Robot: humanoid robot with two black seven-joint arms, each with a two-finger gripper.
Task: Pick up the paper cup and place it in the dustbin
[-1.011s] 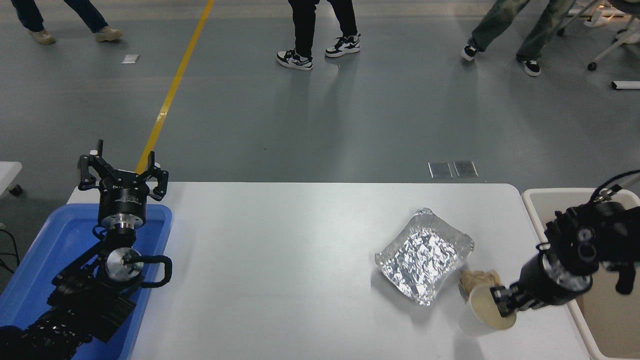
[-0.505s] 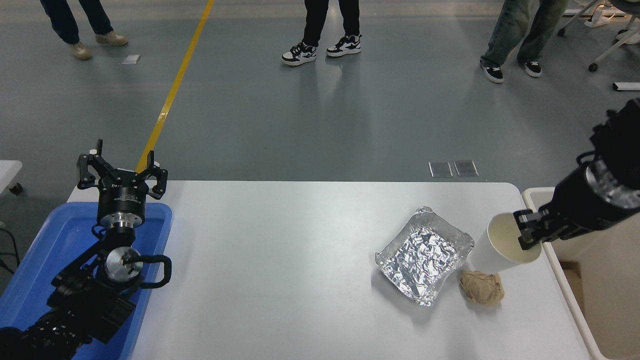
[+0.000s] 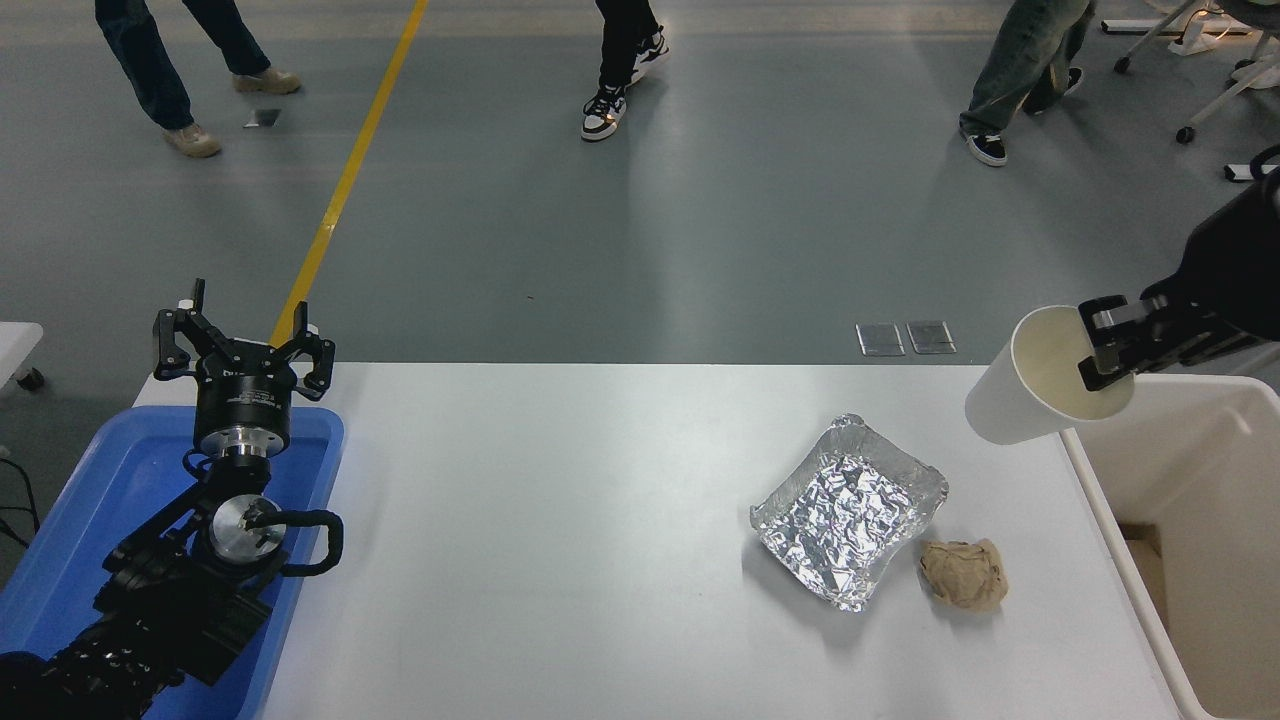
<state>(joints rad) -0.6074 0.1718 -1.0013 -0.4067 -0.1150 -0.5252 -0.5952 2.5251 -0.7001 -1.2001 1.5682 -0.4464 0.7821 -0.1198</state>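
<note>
Nearest, a white table [image 3: 560, 560] is seen, flanked by one blue tray [image 3: 90, 500] under the parked, spread-fingered left gripper [image 3: 243, 345] and one dustbin [image 3: 1190, 480] at right. One foil tray [image 3: 848, 508] and one brown paper ball [image 3: 963, 573] are laid on it. One paper cup [image 3: 1040, 380] is held aloft, tilted, pinched at its rim by the right gripper [image 3: 1105, 350] near the bin. Beyond, grey floor [image 3: 700, 220], a yellow line [image 3: 345, 180] and three people's legs [image 3: 620, 60] are shown.
</note>
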